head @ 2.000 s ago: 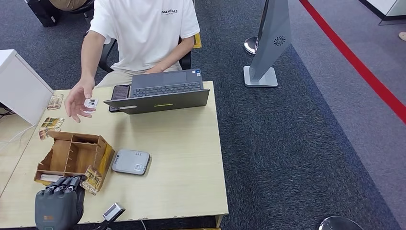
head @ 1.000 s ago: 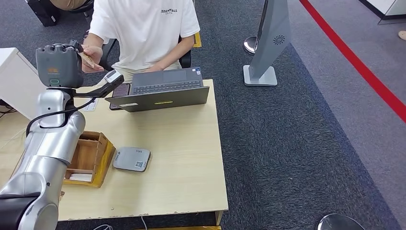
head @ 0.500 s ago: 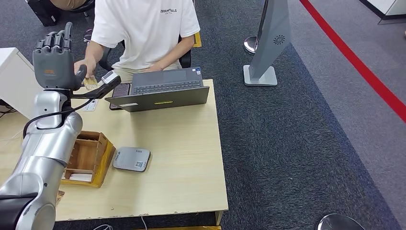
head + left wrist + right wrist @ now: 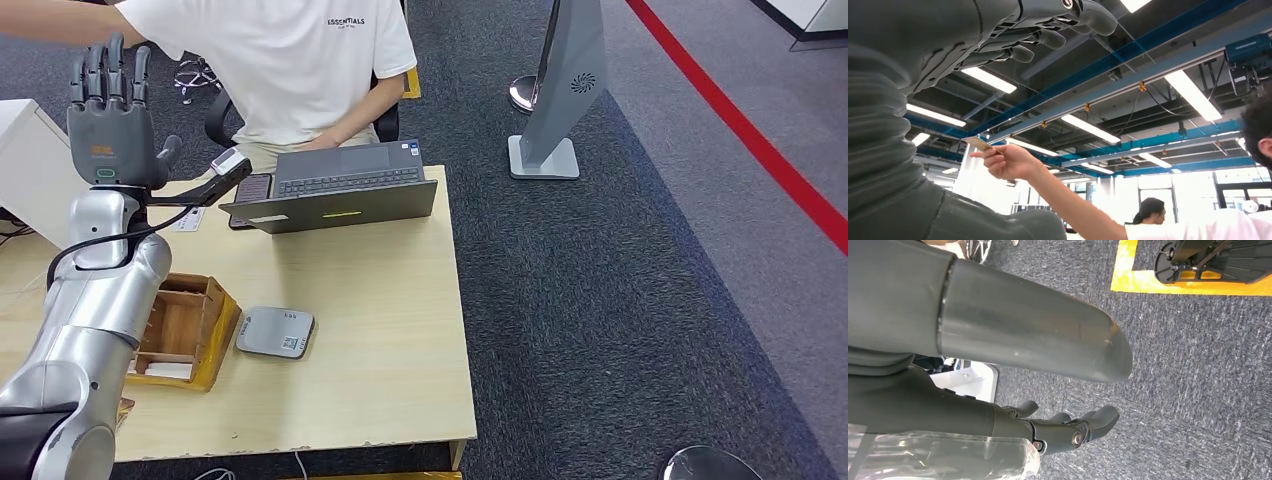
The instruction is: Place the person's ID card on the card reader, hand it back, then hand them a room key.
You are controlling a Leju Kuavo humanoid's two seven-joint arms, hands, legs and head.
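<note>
1. Our left hand (image 4: 110, 125) is raised high at the far left of the tabletop (image 4: 380, 330), its fingers (image 4: 105, 70) straight, spread wide and holding nothing.
2. In the left wrist view, the person's hand (image 4: 1010, 161) pinches the room key (image 4: 980, 144), a thin tan card, well apart from our fingers.
3. The person (image 4: 290, 60) in a white shirt sits at the far side of the tabletop, one arm stretched out to the far left above our raised hand.
4. Our right hand (image 4: 1068, 432) hangs low over the dark carpet (image 4: 1198, 365), its fingers loosely curled with nothing in them.
5. The card reader (image 4: 275, 333), a flat grey pad, lies on the tabletop near us, just to the right of the wooden organiser (image 4: 190, 335).
6. A grey laptop (image 4: 340, 190) lies open at the far edge in front of the person, with a dark phone (image 4: 250, 188) just to its left.
7. A small white card (image 4: 190, 218) lies on the tabletop left of the phone; we cannot tell what it is.
</note>
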